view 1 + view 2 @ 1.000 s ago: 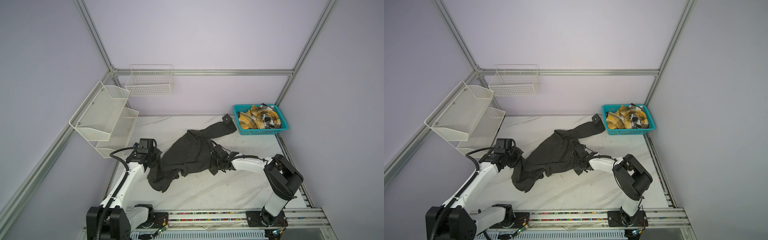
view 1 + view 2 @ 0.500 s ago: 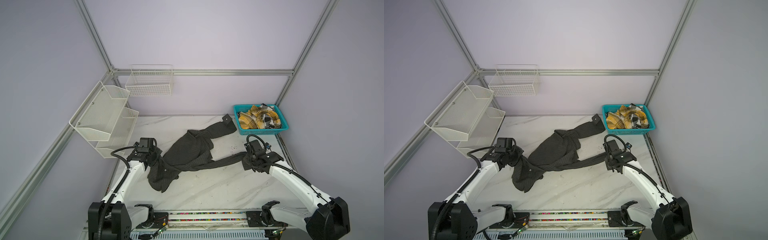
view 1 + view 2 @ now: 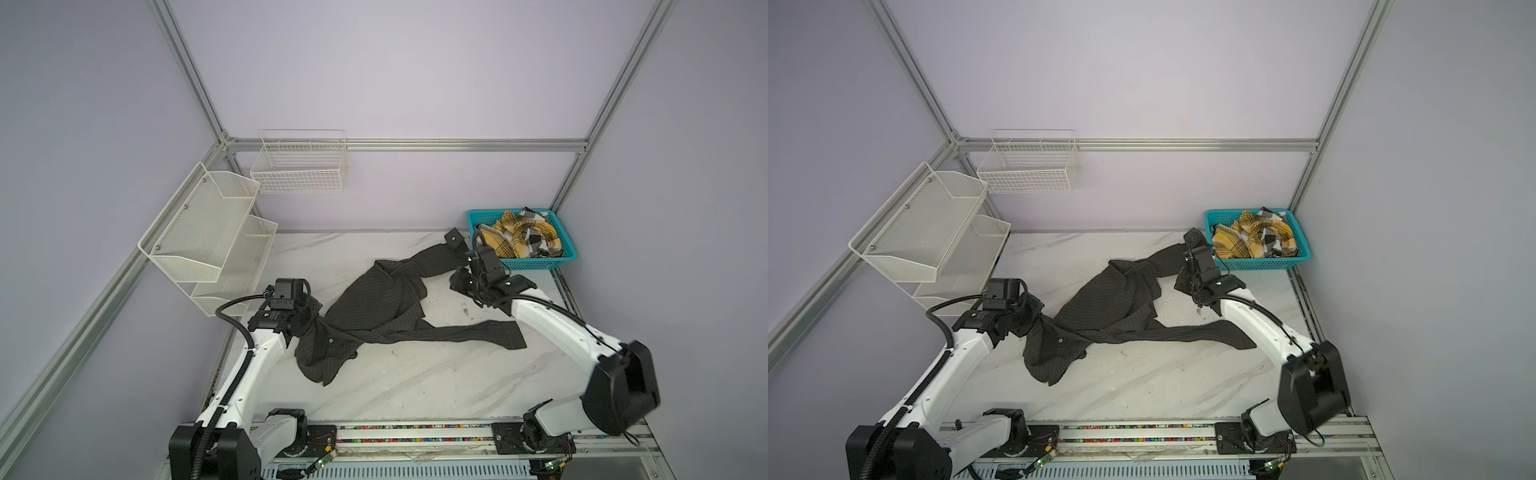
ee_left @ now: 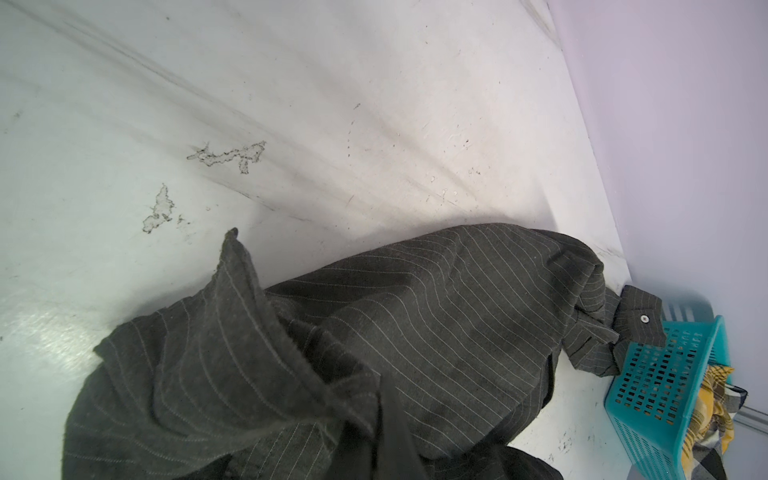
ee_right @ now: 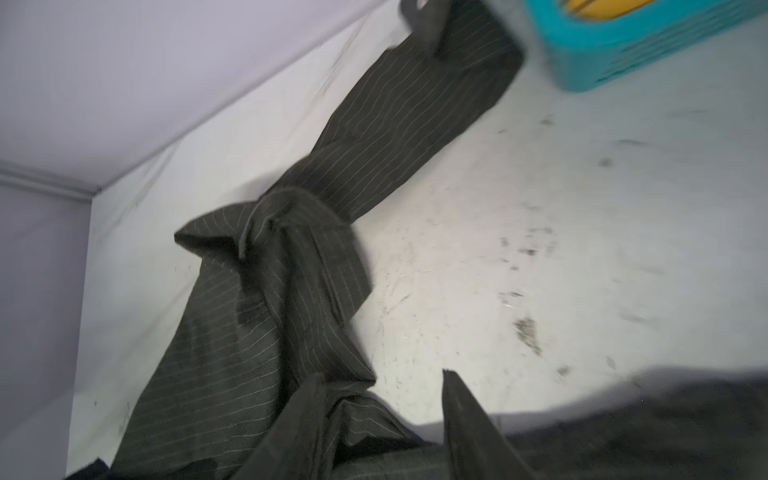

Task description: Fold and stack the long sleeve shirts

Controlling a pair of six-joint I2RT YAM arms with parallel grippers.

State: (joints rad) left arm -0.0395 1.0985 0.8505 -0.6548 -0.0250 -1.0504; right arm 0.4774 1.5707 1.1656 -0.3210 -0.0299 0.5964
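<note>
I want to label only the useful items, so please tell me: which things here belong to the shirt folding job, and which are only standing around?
For the job: dark pinstriped shirt, lying crumpled on the table; plaid shirt, bunched in the teal basket.
Only standing around: teal basket itself; white wire basket on the back wall; white mesh shelf at the left.
</note>
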